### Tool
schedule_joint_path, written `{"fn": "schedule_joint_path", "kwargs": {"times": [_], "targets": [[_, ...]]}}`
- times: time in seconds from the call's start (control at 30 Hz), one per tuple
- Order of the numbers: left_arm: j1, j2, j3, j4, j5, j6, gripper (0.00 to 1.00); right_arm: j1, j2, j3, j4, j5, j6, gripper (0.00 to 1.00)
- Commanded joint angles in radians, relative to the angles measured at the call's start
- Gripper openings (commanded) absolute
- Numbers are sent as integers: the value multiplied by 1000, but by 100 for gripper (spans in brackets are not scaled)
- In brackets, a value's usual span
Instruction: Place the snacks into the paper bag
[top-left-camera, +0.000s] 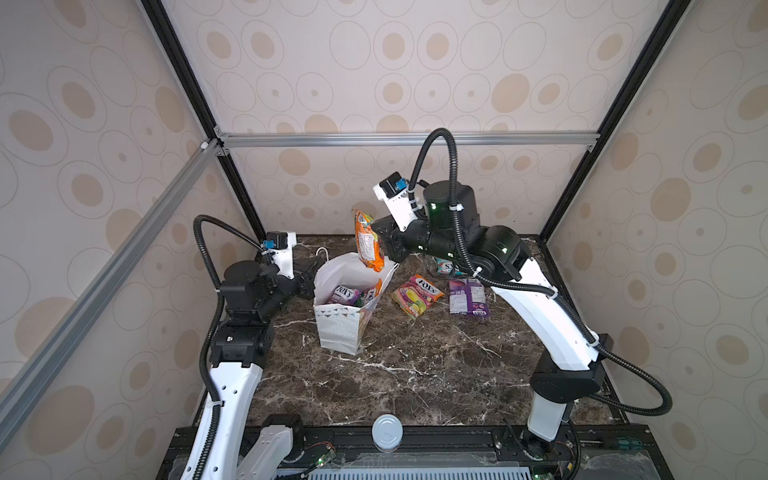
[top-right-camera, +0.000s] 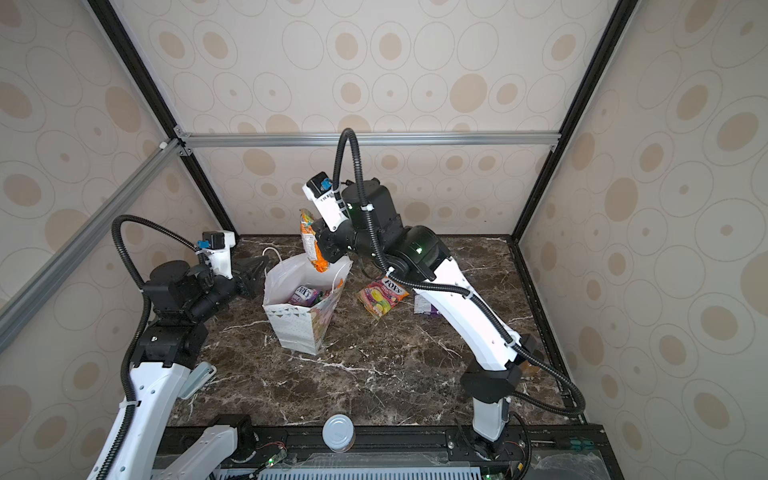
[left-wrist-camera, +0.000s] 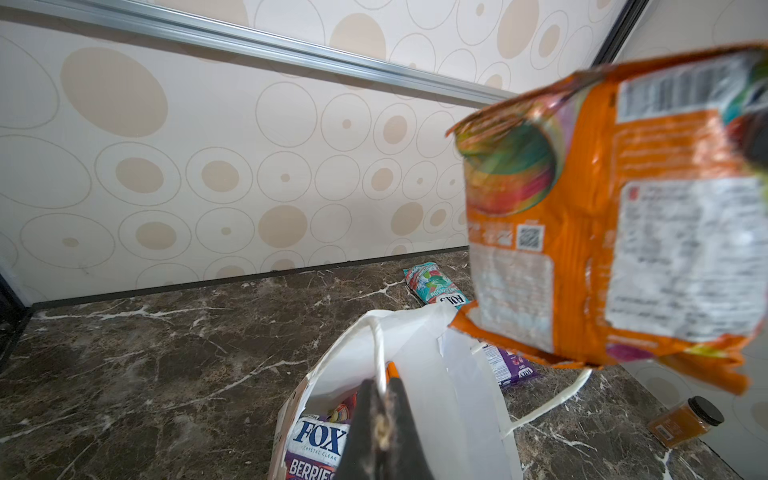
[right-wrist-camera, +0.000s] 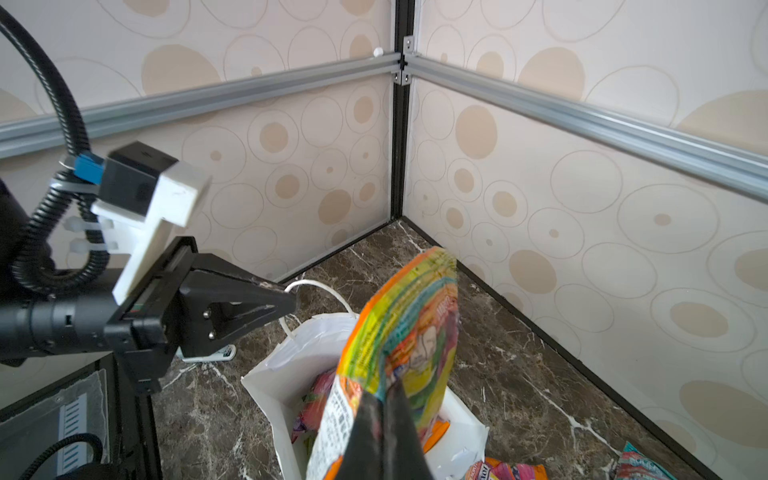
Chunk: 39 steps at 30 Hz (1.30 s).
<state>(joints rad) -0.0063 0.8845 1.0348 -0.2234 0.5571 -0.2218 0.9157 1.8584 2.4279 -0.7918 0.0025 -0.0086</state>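
On the left, the left end effector (top-left-camera: 311, 272) has its fingers pressed together on a white cord handle (left-wrist-camera: 379, 353) of the tall white paper bag (top-left-camera: 337, 328), and this holds the mouth open. The bag stands upright on the dark marble tabletop (top-left-camera: 415, 374), and a purple FOX'S packet (top-left-camera: 344, 296) lies inside it already.

Over the far right part of the mouth hangs the orange glossy candy packet (top-left-camera: 368, 241). Its long axis is nearly vertical, and its lower end is about level with the rim; I cannot tell if it touches the paper. The right end effector (top-left-camera: 384, 249) pinches this packet from the right side.

So the opening lies below the packet and a little to the left of the right end effector. I judge that the coming move is a small shift toward the middle of the mouth and then a release, so the lower corner does not catch the rim.

Further right on the tabletop lie a yellow-green and pink packet (top-left-camera: 417, 296), a purple flat packet (top-left-camera: 467, 297) and a teal packet (top-left-camera: 444, 266), the last partly hidden by the right arm. All three are nearer to that arm.
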Motion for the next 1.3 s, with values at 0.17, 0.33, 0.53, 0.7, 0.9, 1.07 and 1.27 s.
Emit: {"fn": "schedule_joint_path", "kwargs": {"times": [0.17, 0.33, 0.53, 0.7, 0.9, 1.07, 1.27], "targets": [[5, -25, 27, 49, 13, 1, 0, 16, 14, -28, 48, 35, -12, 0], [4, -26, 27, 48, 11, 4, 0, 16, 32, -43, 50, 48, -26, 0], [5, -27, 27, 44, 0, 7, 0, 17, 38, -89, 90, 78, -49, 0], [5, -26, 27, 44, -1, 7, 0, 16, 57, -101, 97, 105, -82, 0], [5, -24, 28, 38, -12, 12, 0, 21, 87, -104, 116, 174, -114, 0], [5, -25, 31, 33, -19, 18, 0, 35, 112, -108, 142, 298, -131, 0], [5, -24, 31, 33, -19, 18, 0, 88, 124, -164, 199, 432, -197, 0]]}}
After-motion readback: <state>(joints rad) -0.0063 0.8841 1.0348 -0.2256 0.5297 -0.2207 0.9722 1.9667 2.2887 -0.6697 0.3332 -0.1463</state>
